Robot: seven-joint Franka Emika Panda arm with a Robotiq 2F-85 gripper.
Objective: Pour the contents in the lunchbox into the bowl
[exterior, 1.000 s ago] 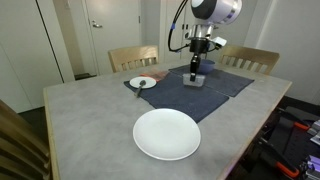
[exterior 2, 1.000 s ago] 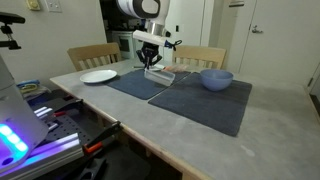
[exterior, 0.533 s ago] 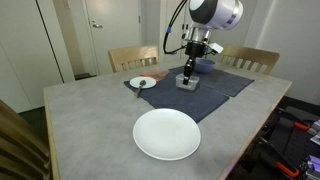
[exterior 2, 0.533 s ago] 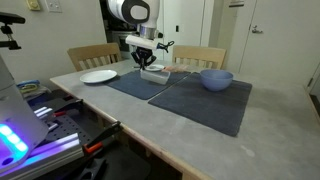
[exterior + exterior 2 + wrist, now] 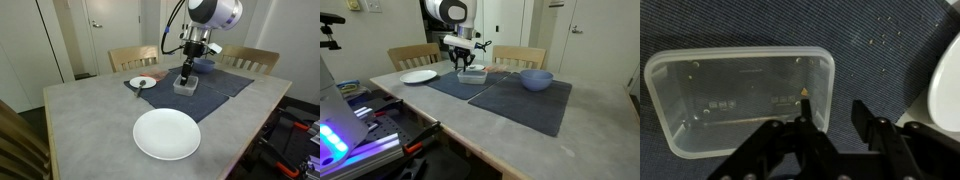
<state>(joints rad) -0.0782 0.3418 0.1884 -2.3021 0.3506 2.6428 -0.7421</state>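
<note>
The lunchbox (image 5: 735,100), clear greyish plastic, lies flat on the dark mat (image 5: 870,60) with a small orange bit inside near its right wall. It shows in both exterior views (image 5: 184,87) (image 5: 473,76). My gripper (image 5: 833,112) is open and straddles the lunchbox's right wall, with one finger inside and one outside. It hangs low over the box in both exterior views (image 5: 185,76) (image 5: 466,66). The light-blue bowl (image 5: 536,79) sits on the mat well apart from the gripper.
A small white plate (image 5: 143,82) (image 5: 418,76) lies on the mat, and its edge shows in the wrist view (image 5: 945,90). A large white plate (image 5: 167,133) sits near the table's front. Wooden chairs (image 5: 133,57) stand behind the table. Small crumbs (image 5: 882,35) lie on the mat.
The gripper and the lunchbox have shifted along the mat toward the small white plate, away from the bowl. The lunchbox now rests flat on the mat.
</note>
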